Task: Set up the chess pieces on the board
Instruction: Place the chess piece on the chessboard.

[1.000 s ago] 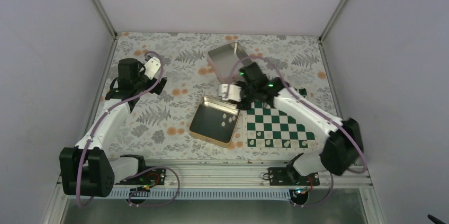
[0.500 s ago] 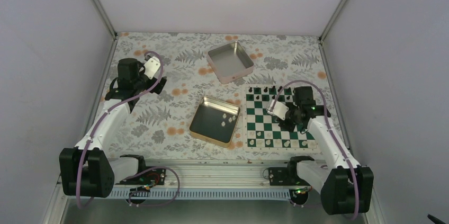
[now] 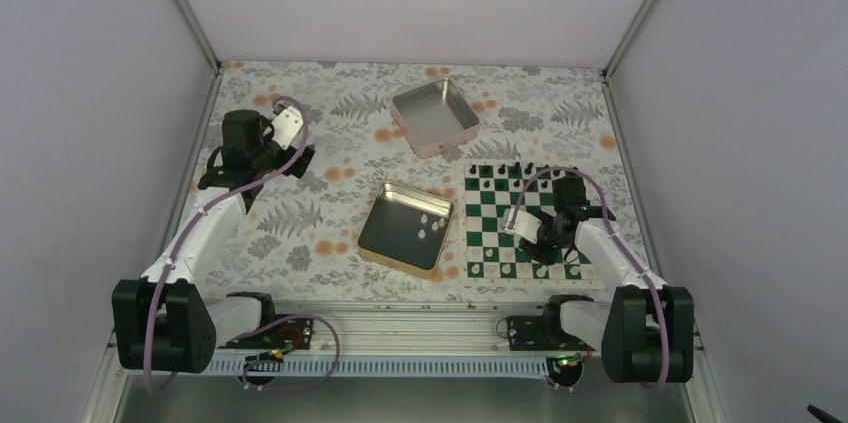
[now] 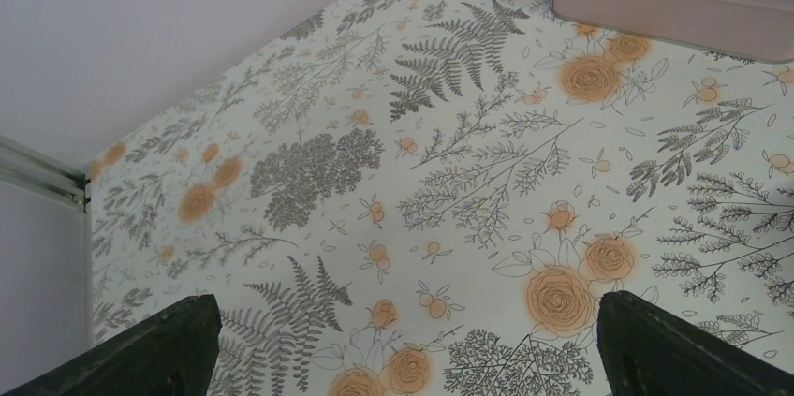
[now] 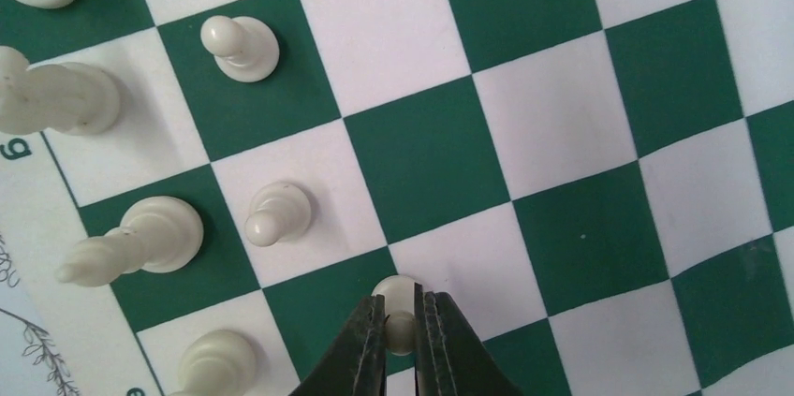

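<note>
At the near part of the board (image 5: 421, 157), my right gripper (image 5: 401, 329) is closed tightly on a small white pawn (image 5: 397, 295), with the two fingers pressing its sides. The pawn is over the line between a dark green square and a white one; I cannot tell if it touches the board. Just beside it to the left stand other white chessmen (image 5: 278, 213), each one on its own square. On the far row stand the black chessmen (image 3: 505, 171). Left of the board lies a gold tin (image 3: 378, 243) with a few white pieces (image 3: 430, 226) inside. My left gripper (image 4: 403, 344) hangs far away over the flowered tabletop (image 4: 468, 181), its fingers wide apart and holding nothing.
</note>
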{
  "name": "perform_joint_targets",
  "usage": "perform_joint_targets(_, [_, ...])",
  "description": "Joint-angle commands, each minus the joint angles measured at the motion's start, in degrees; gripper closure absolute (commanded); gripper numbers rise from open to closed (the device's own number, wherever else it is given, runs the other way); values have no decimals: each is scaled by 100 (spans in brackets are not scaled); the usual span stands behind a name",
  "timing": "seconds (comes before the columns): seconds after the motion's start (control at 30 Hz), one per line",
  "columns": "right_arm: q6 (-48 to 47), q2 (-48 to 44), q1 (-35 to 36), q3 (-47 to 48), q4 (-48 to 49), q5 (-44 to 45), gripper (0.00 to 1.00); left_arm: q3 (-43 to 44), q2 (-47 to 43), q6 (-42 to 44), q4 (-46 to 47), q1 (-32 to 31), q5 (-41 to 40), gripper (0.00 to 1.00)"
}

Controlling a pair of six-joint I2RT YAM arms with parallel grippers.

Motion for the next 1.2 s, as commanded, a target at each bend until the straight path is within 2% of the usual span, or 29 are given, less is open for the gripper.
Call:
perform_joint_targets(0.0, [-222, -61, -75, 6, 129, -121, 92, -16, -32, -34, 50, -15, -24, 0])
perform_joint_targets(0.6, [-590, -384, -128, 10, -670, -230, 95, 3, 16, -25, 32, -18, 28, 0])
perform_joint_targets(1.17, [-639, 40, -128, -41, -359, -119, 94, 28, 47, -33, 23, -14, -3, 0])
